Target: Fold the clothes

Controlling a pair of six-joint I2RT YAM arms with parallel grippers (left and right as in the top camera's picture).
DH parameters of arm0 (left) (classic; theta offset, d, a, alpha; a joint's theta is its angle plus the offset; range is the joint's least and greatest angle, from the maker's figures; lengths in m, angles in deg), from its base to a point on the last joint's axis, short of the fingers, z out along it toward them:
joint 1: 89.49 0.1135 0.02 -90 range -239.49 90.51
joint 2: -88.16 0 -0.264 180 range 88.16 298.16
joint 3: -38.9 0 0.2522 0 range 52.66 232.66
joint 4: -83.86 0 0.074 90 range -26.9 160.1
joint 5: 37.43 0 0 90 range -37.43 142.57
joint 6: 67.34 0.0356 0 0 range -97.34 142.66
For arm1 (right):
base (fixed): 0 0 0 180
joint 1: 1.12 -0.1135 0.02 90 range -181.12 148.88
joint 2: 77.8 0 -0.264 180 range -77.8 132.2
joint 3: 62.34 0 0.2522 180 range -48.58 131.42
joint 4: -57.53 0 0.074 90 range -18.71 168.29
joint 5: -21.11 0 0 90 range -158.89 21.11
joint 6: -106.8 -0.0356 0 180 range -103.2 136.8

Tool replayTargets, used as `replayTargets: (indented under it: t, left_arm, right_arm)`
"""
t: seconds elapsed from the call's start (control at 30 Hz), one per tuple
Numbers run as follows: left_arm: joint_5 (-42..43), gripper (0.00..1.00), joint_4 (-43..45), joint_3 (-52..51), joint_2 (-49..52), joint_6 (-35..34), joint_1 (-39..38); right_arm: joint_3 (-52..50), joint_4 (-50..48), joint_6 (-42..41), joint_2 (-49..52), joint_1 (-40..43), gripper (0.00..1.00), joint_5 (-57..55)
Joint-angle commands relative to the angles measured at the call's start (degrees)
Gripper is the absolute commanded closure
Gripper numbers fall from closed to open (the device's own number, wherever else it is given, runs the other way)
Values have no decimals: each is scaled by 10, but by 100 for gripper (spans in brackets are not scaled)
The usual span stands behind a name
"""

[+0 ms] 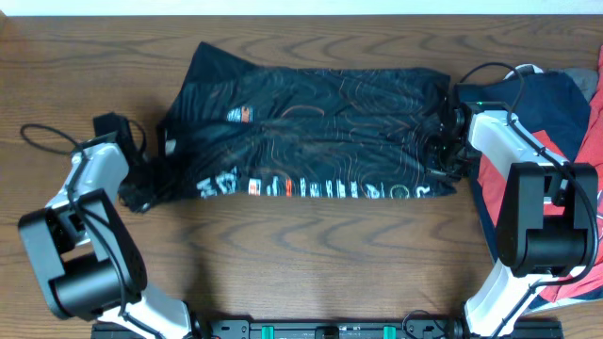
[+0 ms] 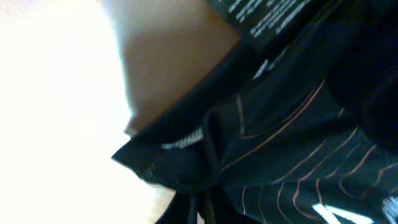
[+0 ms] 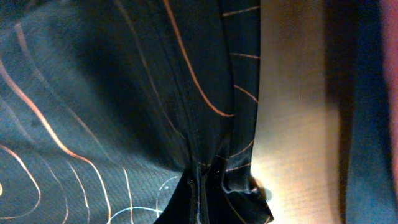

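- One black jersey [image 1: 311, 132] with wavy contour lines and a row of small logos lies spread flat across the middle of the wooden bench [image 1: 311, 254].
- Two arms, one at each end of it.
- The left claw [image 1: 143, 171] is clamped on the jersey's bunched left edge.
- The right claw [image 1: 445, 141] is clamped on the gathered right edge.
- The red-and-navy garments [image 1: 556, 99] are heaped at the bench's right edge; I cannot count them.

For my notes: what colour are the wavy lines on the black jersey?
Thin orange-copper lines on the jersey; clearest in the right wrist view.
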Motion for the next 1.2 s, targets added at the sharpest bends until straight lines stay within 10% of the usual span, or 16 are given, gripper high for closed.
replayTargets:
  t: [0.0, 0.6, 0.73, 0.87, 1.17]
  left_arm:
    - [-14, 94, -61, -6, -37, -16, 15]
    - [-63, 94, -253, -6, -188, -38, 47]
    - [-60, 37, -252, -5, -217, -38, 47]
    - [-57, 35, -234, 24, -227, -38, 47]
    - [41, 31, 32, 59, -204, 9, -15]
  right_arm:
    - [-5, 26, -2, 8, 2, 99, -6]
    - [-4, 164, -2, -24, 2, 95, 11]
    - [-1, 141, 9, -61, 2, 64, 14]
    - [10, 112, 14, -114, 2, 34, 14]
    - [15, 45, 40, -196, 2, 34, 80]
